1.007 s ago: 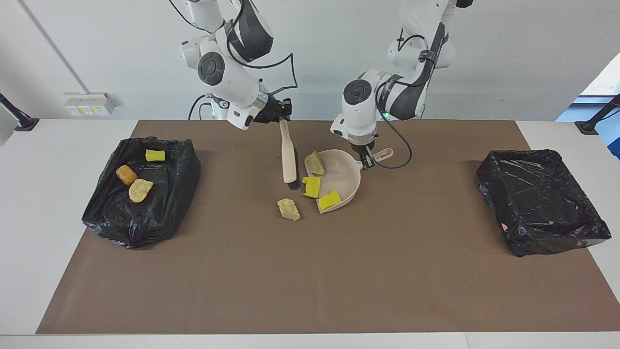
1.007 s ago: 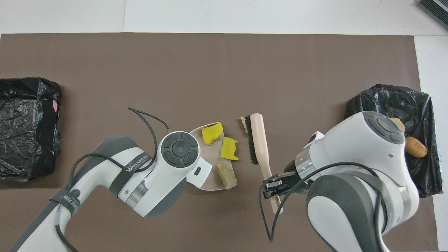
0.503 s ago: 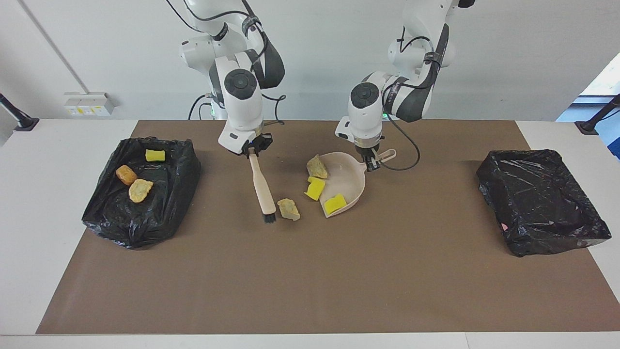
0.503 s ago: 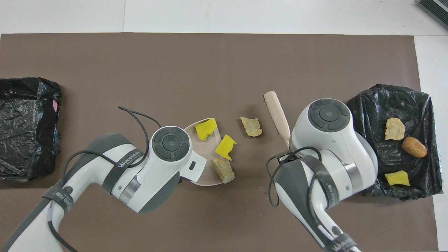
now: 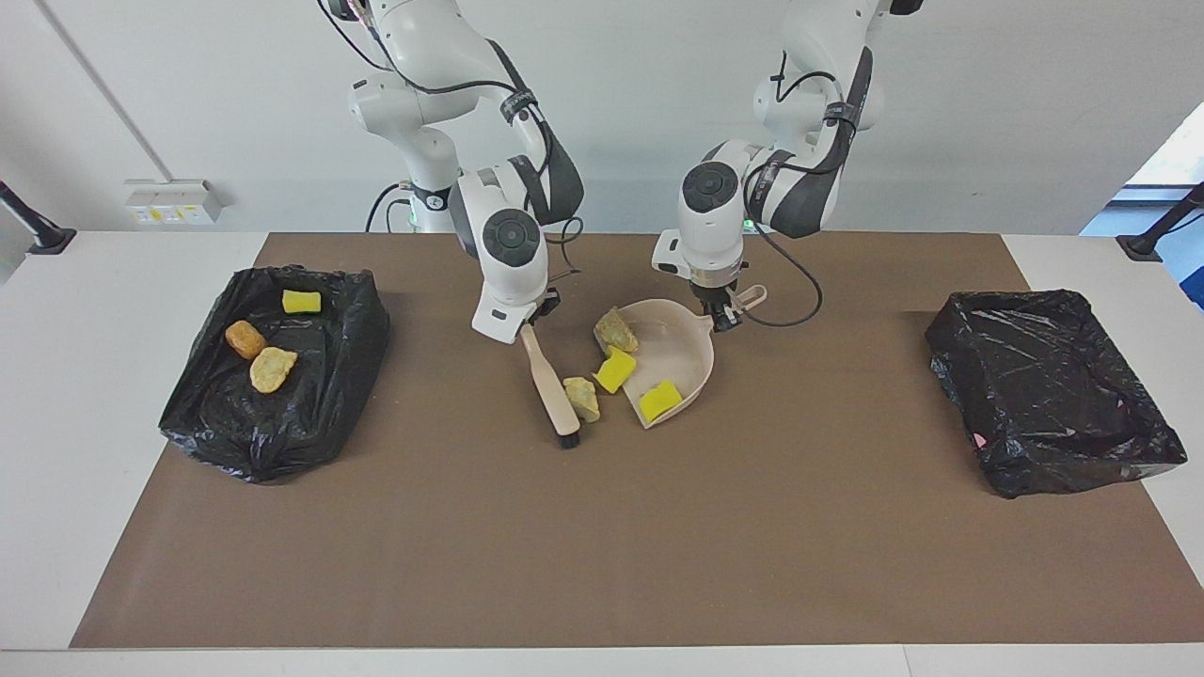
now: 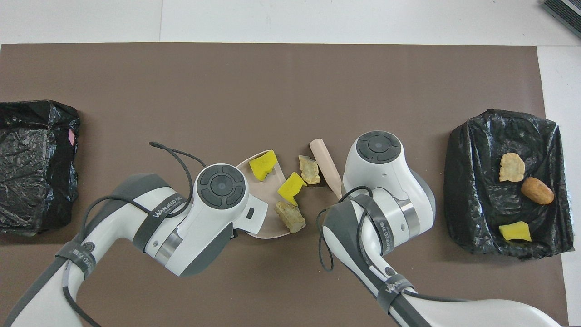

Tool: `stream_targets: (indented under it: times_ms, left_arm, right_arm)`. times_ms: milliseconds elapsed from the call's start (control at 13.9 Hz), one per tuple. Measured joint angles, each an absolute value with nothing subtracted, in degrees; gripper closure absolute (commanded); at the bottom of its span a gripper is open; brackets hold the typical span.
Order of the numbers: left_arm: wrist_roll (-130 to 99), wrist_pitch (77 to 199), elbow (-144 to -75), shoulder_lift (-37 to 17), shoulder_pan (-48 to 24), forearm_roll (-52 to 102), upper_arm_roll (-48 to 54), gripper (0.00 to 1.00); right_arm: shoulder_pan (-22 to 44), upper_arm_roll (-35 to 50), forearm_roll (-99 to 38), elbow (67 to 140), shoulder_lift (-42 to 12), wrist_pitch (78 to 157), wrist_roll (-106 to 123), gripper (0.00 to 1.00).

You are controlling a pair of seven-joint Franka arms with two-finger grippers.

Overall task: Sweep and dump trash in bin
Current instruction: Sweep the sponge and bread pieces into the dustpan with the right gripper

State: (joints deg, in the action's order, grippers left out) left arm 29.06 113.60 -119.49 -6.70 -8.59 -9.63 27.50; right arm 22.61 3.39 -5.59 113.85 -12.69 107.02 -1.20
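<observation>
On our brown-matted desk (image 5: 602,545), right gripper (image 5: 532,320) jaws clamp the beige brush (image 5: 551,381) against a tan crumb (image 5: 582,399); left gripper (image 5: 722,318) jaws grip the beige plastic dustpan (image 5: 679,350).

Dustpan (image 5: 679,362) lies mid-mat (image 5: 602,527), between two bins (image 5: 273,376) (image 5: 1053,390) set at either end of the table. Two chunks (image 5: 660,401) (image 5: 616,330) lie in the pan; a third (image 5: 615,369) sits at its lip. A fourth chunk (image 5: 582,399) lies on the mat between pan and brush (image 5: 549,381), touching the brush. Three chunks (image 5: 301,301) (image 5: 245,338) (image 5: 273,369) lie in the bin at the right arm's end.
</observation>
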Motion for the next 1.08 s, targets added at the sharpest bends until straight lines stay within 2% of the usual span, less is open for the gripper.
stream_targets:
  times_ms: [432,647,863,1079]
  left_arm:
    - [29.0,113.6,-119.9,-6.7,-8.4,-9.6,27.5,1.00]
    - [30.5,113.6,-120.0,-6.7,-8.1,-9.6,27.5,1.00]
    - [36.7,113.6,-120.0,-6.7,-7.0,-9.7,27.3,1.00]
    - [41.7,113.6,-120.0,-6.7,-6.2,-9.7,27.2,1.00]
  right_arm:
    - [26.4,4.8,-25.7,114.1,-12.6,107.0,1.5,1.00]
    - [27.4,4.8,-29.4,114.1,-11.9,106.9,1.5,1.00]
    - [26.2,4.2,-29.4,114.0,-8.7,103.7,1.5,1.00]
    - [21.8,3.9,-29.1,114.0,-3.7,99.2,1.5,1.00]
